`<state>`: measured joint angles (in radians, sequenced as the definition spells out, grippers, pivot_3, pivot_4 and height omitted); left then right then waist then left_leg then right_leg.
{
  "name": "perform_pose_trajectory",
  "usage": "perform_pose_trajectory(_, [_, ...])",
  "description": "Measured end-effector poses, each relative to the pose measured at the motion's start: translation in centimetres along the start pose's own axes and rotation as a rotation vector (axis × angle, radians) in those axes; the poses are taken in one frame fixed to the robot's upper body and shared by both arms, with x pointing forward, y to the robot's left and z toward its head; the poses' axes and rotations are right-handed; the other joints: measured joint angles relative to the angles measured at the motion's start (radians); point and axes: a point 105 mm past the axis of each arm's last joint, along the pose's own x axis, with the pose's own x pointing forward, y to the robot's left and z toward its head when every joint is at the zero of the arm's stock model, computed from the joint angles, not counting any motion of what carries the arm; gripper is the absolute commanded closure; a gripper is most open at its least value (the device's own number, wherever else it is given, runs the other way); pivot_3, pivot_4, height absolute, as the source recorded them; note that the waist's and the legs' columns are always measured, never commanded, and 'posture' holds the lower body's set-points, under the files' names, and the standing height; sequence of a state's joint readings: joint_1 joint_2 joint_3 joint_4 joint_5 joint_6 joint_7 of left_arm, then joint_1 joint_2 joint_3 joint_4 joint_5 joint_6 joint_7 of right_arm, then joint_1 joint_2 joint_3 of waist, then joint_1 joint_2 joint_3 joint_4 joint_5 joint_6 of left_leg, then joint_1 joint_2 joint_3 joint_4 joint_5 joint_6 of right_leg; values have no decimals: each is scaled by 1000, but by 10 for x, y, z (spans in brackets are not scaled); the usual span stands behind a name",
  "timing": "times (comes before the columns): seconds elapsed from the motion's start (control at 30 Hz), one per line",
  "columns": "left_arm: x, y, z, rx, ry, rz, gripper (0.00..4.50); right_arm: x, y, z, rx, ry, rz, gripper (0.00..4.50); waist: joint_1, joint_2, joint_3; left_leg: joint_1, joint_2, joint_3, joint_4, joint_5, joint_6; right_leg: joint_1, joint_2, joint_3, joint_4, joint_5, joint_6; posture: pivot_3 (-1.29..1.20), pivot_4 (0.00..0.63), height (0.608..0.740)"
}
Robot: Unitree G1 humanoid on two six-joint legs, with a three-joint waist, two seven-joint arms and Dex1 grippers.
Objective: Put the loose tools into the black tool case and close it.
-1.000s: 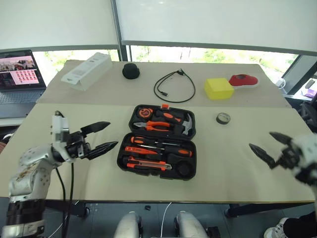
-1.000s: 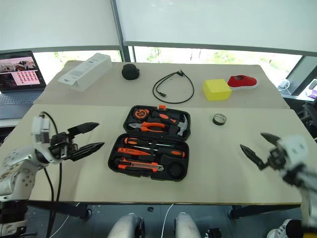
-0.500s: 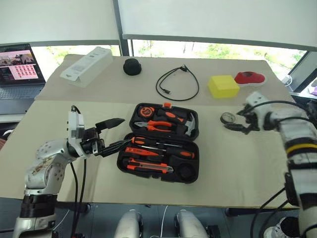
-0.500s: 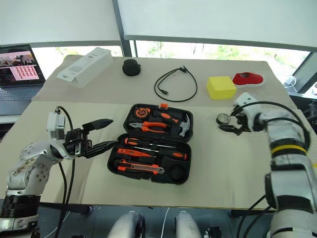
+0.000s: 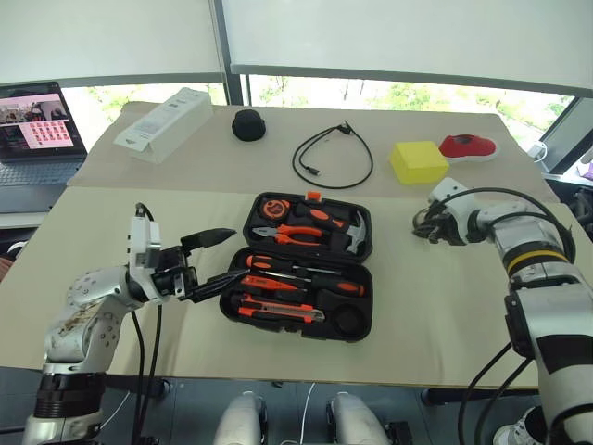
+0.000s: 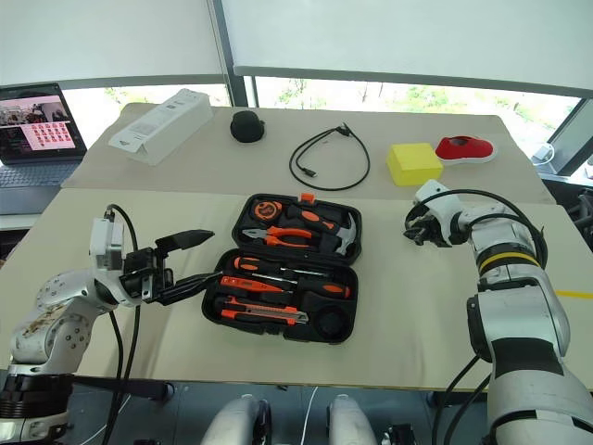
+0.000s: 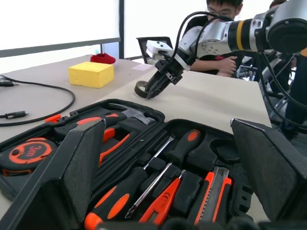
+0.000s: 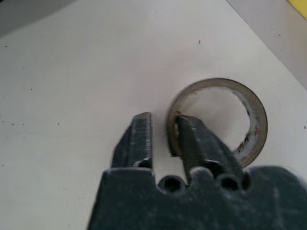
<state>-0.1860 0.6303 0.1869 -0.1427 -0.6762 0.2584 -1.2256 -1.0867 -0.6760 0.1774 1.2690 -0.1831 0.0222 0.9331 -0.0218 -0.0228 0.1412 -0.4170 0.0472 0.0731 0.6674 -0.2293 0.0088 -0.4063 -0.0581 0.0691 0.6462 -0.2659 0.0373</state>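
The black tool case (image 5: 231, 298) lies open at mid-table. Two slim screwdrivers (image 5: 298, 273) and the utility knife (image 5: 278, 312) sit in its front half, beside an empty round slot (image 5: 348, 320). To the right of the case, my right gripper (image 6: 410, 233) is down on the table, nearly closed around the wall of the small dark tape roll (image 8: 253, 125). One finger (image 8: 199, 141) is inside the ring and the other is outside its wall. My left gripper (image 5: 237, 255) hovers open at the case's left edge, pointing across it, with nothing between its fingers.
On the far table lie a black cable (image 5: 334, 158), a yellow block (image 5: 413, 160), a red object (image 5: 468, 146), a small round black object (image 5: 246, 123) and a white box (image 5: 162, 125). A laptop (image 5: 32, 130) stands far left. A person (image 7: 223, 9) sits beyond the table.
My right arm swung in from the table's right front edge to the tape roll, and its gripper went from open to nearly closed around the roll's wall. The left gripper stayed open beside the case.
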Motion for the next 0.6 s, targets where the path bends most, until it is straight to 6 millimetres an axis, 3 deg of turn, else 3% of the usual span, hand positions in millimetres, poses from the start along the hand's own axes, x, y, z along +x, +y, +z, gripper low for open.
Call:
perform_pose_trajectory(0.17, [0,-5,-2,-1,19,-42,0,-1,4,9,-42,-65,43,4443,-3,0,0,0,0,0,0,0,0,0,0,0,0,0,0,0,150,740])
perform_pose_trajectory(0.33, [-7,-11,-8,-2,54,-72,0,-19,28,52,-103,-282,314,4443,-10,2,1,1,1,-1,0,0,0,0,1,0,1,0,0,0,150,740])
perform_pose_trajectory(0.43, [-17,-19,-14,15,110,-105,0,-45,53,76,-137,-345,543,4443,-11,2,1,1,2,-4,-1,0,0,0,1,-1,1,0,0,0,150,740])
perform_pose_trajectory(0.6, [-30,-31,-27,9,175,-142,0,-77,132,81,-107,-280,836,4443,6,2,2,1,2,-8,-2,0,0,-1,-1,-1,1,0,0,0,150,740])
